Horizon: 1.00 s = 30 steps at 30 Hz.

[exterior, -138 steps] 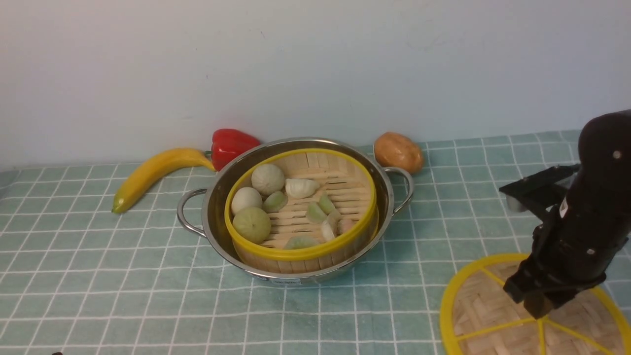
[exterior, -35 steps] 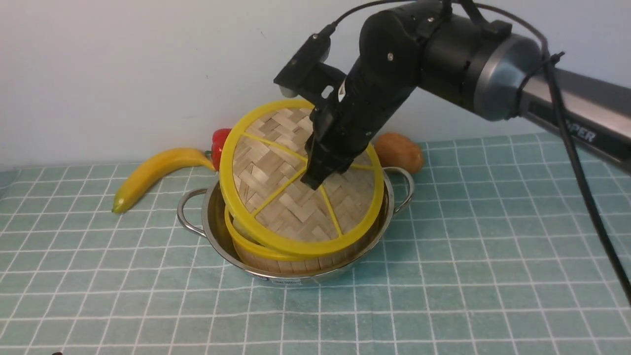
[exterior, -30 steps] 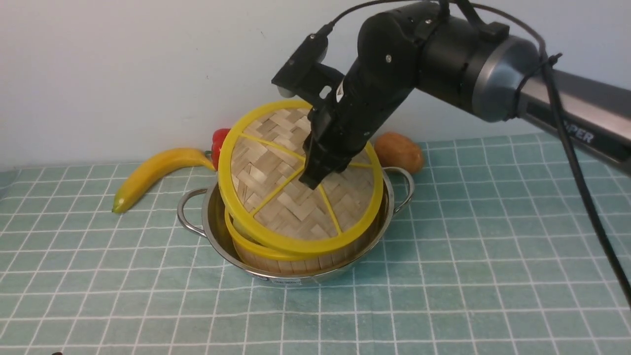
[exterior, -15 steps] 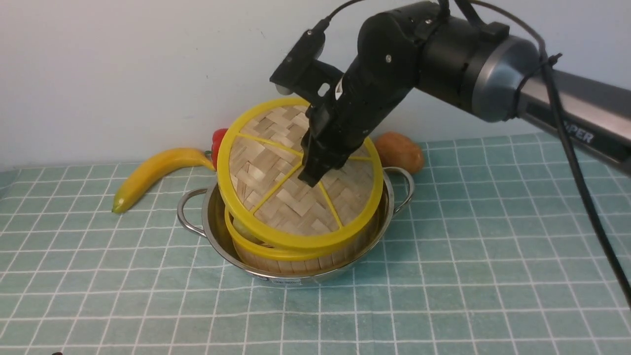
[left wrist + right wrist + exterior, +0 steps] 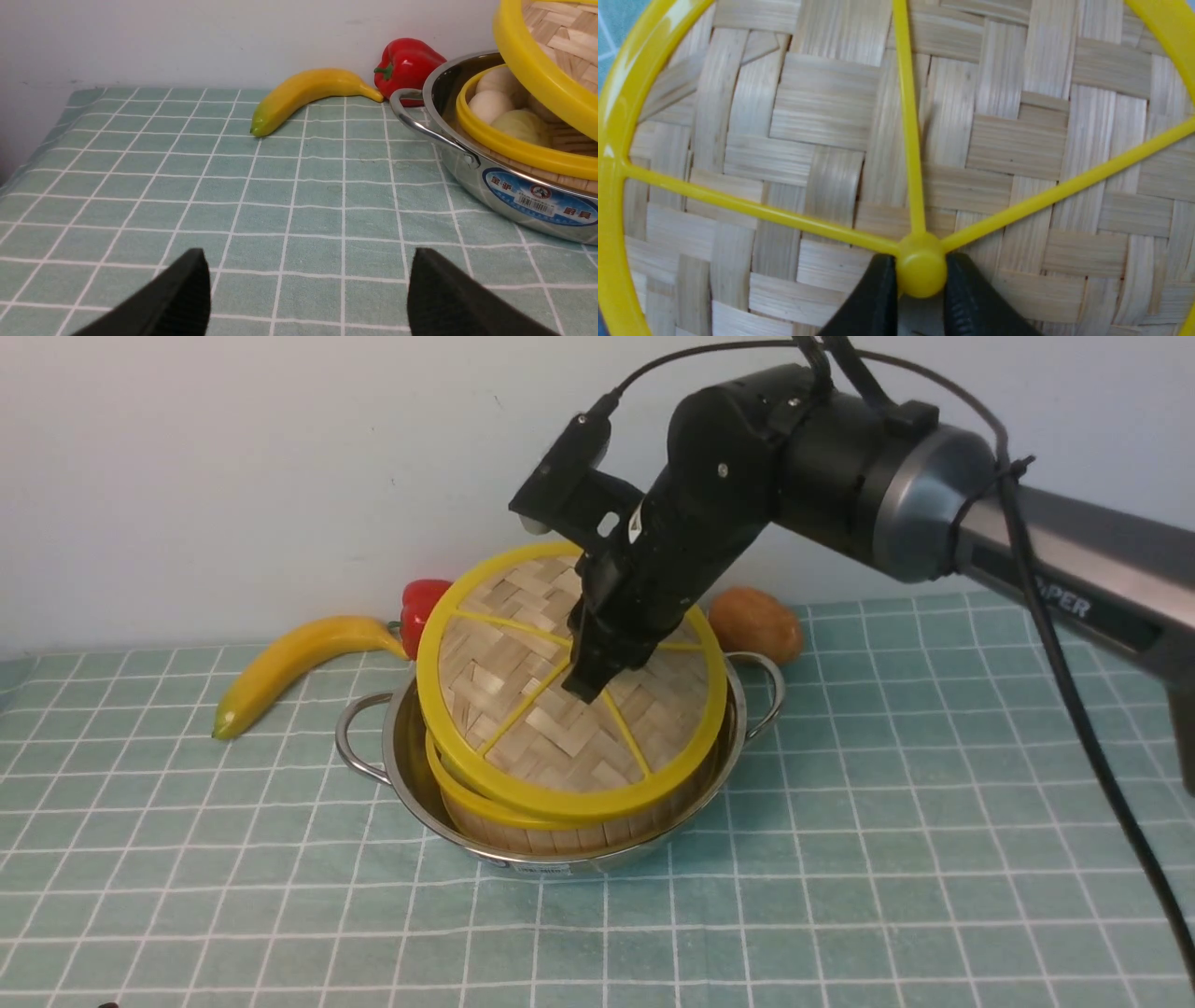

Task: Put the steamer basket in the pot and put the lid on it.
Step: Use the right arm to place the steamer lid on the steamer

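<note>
While the right claw (image 5: pixel 590 683) clamps the tilted lid (image 5: pixel 523 719) by its hub (image 5: pixel 921 273), early release could seat it askew on the steamer basket (image 5: pixel 560 833).

Right arm (image 5: pixel 1074 574) reads "PER"; pot (image 5: pixel 514 196) label shows Chinese.
</note>
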Each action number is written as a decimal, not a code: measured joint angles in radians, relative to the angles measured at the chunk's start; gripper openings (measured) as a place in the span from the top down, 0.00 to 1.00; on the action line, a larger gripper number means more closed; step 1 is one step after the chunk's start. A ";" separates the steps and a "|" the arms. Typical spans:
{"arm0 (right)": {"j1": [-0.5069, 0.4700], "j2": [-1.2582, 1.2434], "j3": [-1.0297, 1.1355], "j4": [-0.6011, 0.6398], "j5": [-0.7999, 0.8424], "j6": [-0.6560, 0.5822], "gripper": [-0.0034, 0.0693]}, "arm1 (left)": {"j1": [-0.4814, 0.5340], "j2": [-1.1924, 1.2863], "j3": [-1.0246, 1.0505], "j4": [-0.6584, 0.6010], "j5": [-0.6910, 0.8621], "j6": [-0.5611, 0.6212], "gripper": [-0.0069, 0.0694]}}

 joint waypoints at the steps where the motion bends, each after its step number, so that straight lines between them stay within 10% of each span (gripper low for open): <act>1: 0.000 0.002 0.000 0.000 -0.005 -0.006 0.76 | 0.000 0.000 0.000 0.000 0.000 0.000 0.22; 30: 0.023 0.005 -0.053 -0.006 0.015 -0.020 0.76 | 0.000 0.000 0.000 0.000 0.000 0.000 0.22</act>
